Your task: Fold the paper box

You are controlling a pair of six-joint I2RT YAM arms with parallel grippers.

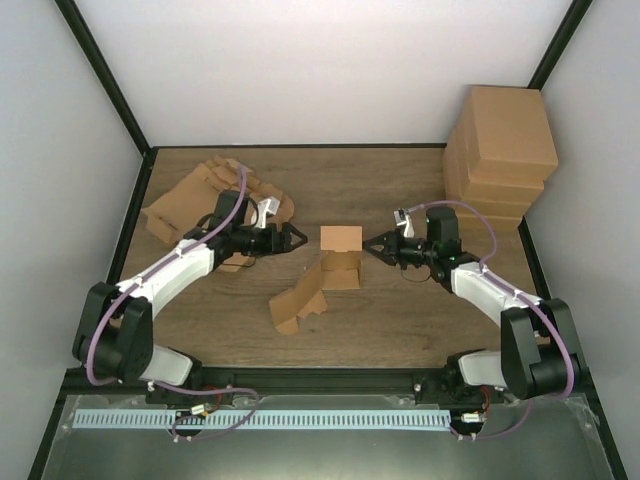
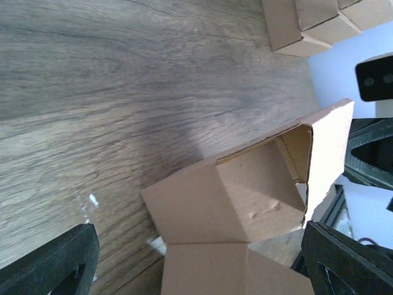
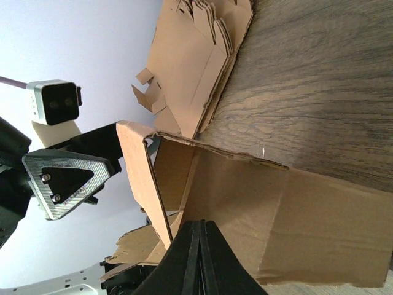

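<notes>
The paper box [image 1: 338, 258] stands half-formed at the table's middle, with one upright tan panel and a flat flap running toward the near left. My left gripper [image 1: 300, 240] hovers just left of the box, open, with nothing between its fingers. In the left wrist view the box [image 2: 245, 203] lies ahead between the wide-apart fingers [image 2: 55, 261]. My right gripper [image 1: 372, 247] is shut, and its tip is at the box's right side. In the right wrist view the shut gripper [image 3: 198, 230] rests against a box panel [image 3: 258, 196].
A stack of finished tan boxes [image 1: 505, 150] stands at the back right. A pile of flat cardboard blanks [image 1: 200, 200] lies at the back left, also in the right wrist view as the blanks [image 3: 196, 61]. Black frame rails edge the table.
</notes>
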